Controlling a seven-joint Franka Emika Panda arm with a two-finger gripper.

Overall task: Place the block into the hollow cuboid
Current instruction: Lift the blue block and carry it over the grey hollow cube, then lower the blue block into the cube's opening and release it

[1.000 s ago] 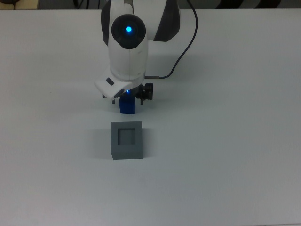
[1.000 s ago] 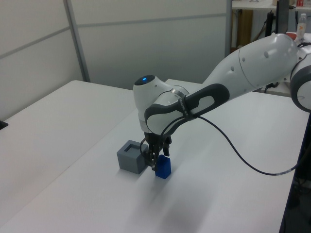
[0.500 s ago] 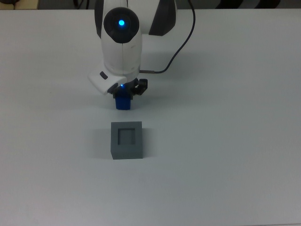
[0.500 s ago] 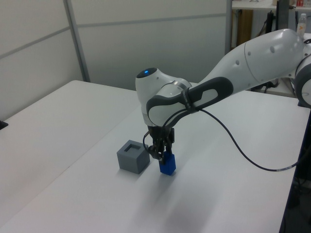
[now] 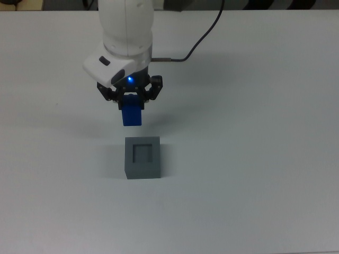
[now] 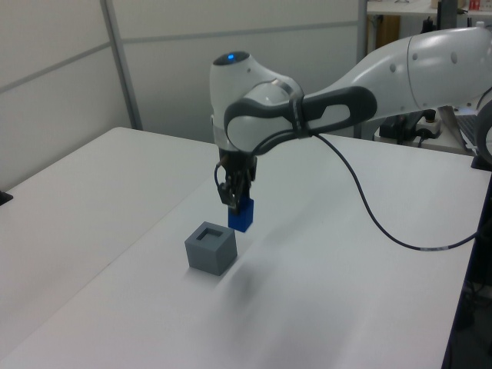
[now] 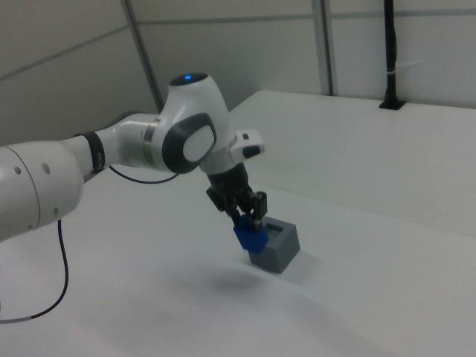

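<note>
My gripper (image 5: 131, 104) (image 6: 234, 201) (image 7: 246, 220) is shut on the small bright-blue block (image 5: 132, 116) (image 6: 242, 215) (image 7: 251, 237) and holds it in the air above the white table. The grey hollow cuboid (image 5: 142, 157) (image 6: 211, 247) (image 7: 275, 246) stands on the table with its square recess facing up and nothing in it. In the top view the block hangs just above the cuboid's upper left corner. In the left view the block hovers over the cuboid's right rear edge, clear of it.
The white table (image 5: 254, 159) spreads wide on all sides of the cuboid. A black cable (image 5: 204, 37) runs from the arm across the table's far side. Grey wall panels (image 6: 192, 69) stand behind the table.
The gripper has lifted the blue block off the table and carried it up and toward the cuboid. The arm has risen. The cuboid has not moved.
</note>
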